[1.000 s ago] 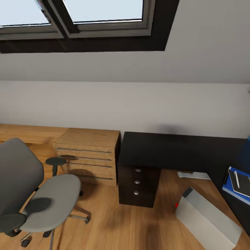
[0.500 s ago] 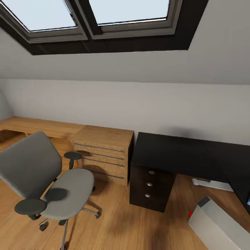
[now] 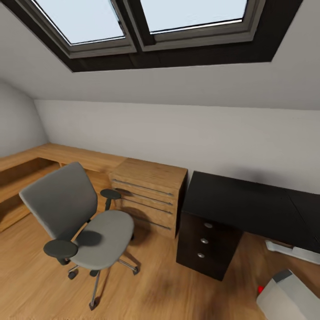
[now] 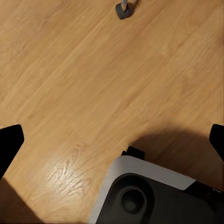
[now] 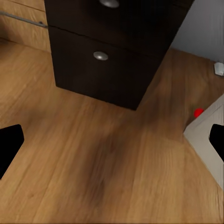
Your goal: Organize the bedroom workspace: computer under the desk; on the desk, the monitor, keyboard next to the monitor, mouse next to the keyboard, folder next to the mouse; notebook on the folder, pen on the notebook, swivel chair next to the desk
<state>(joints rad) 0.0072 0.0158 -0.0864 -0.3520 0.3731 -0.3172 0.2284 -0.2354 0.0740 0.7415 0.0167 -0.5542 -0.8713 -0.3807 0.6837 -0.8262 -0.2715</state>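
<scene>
Light wooden drawer cabinet against the white wall, 2 skylight windows, wooden floor

You can see the computer only in part, since the head view's lower right corner cuts it off, and the right wrist view crops it too. The desk runs off the right edge. A pale flat thing beneath it is half hidden by the desktop; you cannot tell what it is.
</scene>
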